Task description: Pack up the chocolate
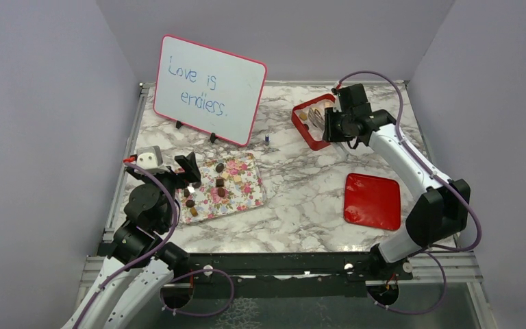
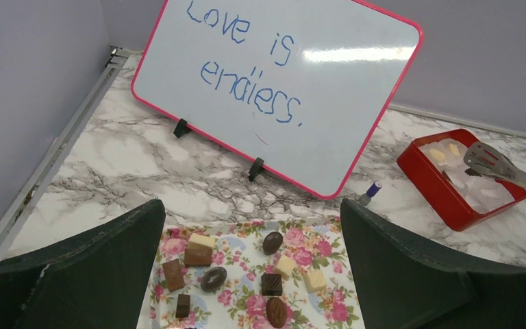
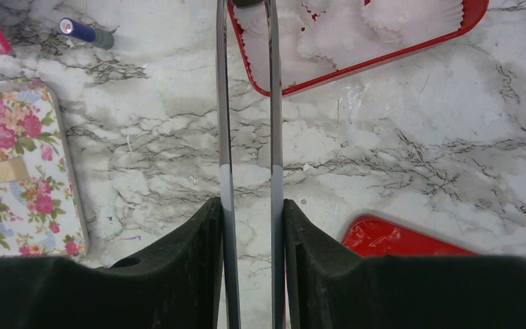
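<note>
Several chocolates [image 1: 220,184], dark, brown and pale, lie on the pink floral tray [image 1: 246,199]. In the left wrist view they [image 2: 272,242] lie between and below my fingers. My left gripper [image 1: 190,171] hovers over the tray's left end, open and empty [image 2: 250,212]. My right gripper [image 1: 332,125] is shut on metal tongs [image 3: 224,137], whose tips [image 2: 483,161] reach over the red box [image 1: 303,127] with white paper cups [image 3: 342,34]. Some pale candies [image 2: 445,152] and a dark one sit in the box. I cannot tell if the tong tips hold anything.
A pink-framed whiteboard [image 1: 209,89] stands at the back left. A small blue-capped marker [image 1: 266,139] lies between it and the box. The red lid [image 1: 372,200] lies flat at the front right. Grey walls close in the marble table on three sides.
</note>
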Motion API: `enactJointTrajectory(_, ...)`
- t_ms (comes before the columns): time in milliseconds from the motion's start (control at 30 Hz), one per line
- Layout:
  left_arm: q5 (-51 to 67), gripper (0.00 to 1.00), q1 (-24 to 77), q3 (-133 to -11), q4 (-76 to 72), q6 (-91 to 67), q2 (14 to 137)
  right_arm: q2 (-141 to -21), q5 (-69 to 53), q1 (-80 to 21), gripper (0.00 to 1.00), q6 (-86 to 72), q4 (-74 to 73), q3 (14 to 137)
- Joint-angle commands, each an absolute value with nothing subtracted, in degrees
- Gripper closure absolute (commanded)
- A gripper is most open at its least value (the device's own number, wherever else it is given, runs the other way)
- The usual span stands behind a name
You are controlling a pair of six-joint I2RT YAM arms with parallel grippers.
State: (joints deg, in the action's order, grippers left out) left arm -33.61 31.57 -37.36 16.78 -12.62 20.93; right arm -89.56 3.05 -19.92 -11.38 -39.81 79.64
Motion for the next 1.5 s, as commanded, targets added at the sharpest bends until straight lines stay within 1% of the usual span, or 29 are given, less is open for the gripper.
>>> enactJointTrajectory(0, -32.0, 0.01, 31.4, -37.1, 15.5, -11.8, 21.6, -85.2, 0.4, -20.6, 0.63, -12.5, -40.6, 81.7)
enactJointTrajectory(133, -31.8, 0.01, 31.4, -37.1, 15.5, -11.5, 21.9, -82.6, 0.6, -23.2, 0.63, -13.0, -40.8, 80.8)
enactJointTrajectory(333, -31.6, 0.01, 31.4, -37.0, 15.5, -11.7, 21.7, -80.0, 3.0, -30.6, 0.63, -13.6, -39.9, 78.7)
enactJointTrajectory(600, -31.8, 0.01, 31.4, -37.0, 15.5, -11.6, 21.4, -80.4, 5.9, -40.6, 0.63, -15.3, -37.9, 75.5)
enactJointTrajectory(700, -31.8, 0.01, 31.4, -37.0, 15.4, -11.6, 21.3, -82.0, 8.2, -45.2, 0.63, -15.3, -37.1, 74.6)
enactJointTrajectory(900, -32.3, 0.01, 31.4, -37.1, 15.6, -11.5, 20.3, -85.0, 9.0, -51.4, 0.62, -15.4, -36.7, 75.1)
enactJointTrajectory(1167, -34.1, 0.01, 31.4, -36.8, 15.5, -11.9, 18.1, -90.8, 14.2, -59.3, 0.61, -20.5, -40.1, 78.4)
enactJointTrajectory(1467, -35.0, 0.01, 31.4, -36.9, 15.5, -12.0, 17.7, -95.4, 16.4, -64.7, 0.59, -22.1, -41.0, 81.7)
